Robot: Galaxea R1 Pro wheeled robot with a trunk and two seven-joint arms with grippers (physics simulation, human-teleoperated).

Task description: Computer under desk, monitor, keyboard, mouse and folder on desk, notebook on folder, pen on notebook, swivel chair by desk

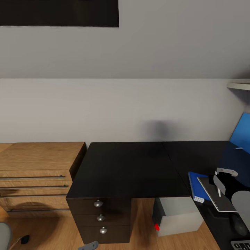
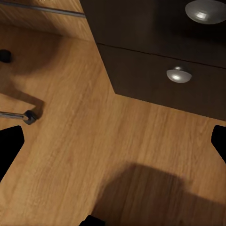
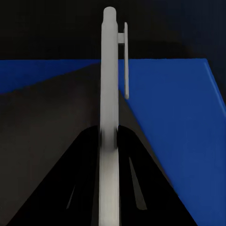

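**Pen held over the stacked notebook and folder**

Thin pale white-grey pen (image 3: 109, 94): pinched between the right gripper's (image 1: 219, 183) black fingers (image 3: 80, 188), its clip end pointing ahead of them. Beneath the gripper: thin dark grey-black notebook (image 1: 216, 198) lying on flat bright-blue folder (image 1: 195, 185), both on long black desk (image 1: 132, 170). Lower, under the desk: boxy light-grey computer tower (image 1: 178, 217). Left gripper (image 2: 113, 150): spread wide over light wood plank floor (image 2: 94, 141), near the black drawer unit (image 1: 100, 217).

The keyboard (image 1: 241, 245) is cut off at the corner of the head view, showing just a few keys. The notebook (image 1: 217, 196) hides most of the folder (image 1: 195, 185) beneath it. The surface (image 1: 132, 170) covers the top of the computer (image 1: 178, 218).
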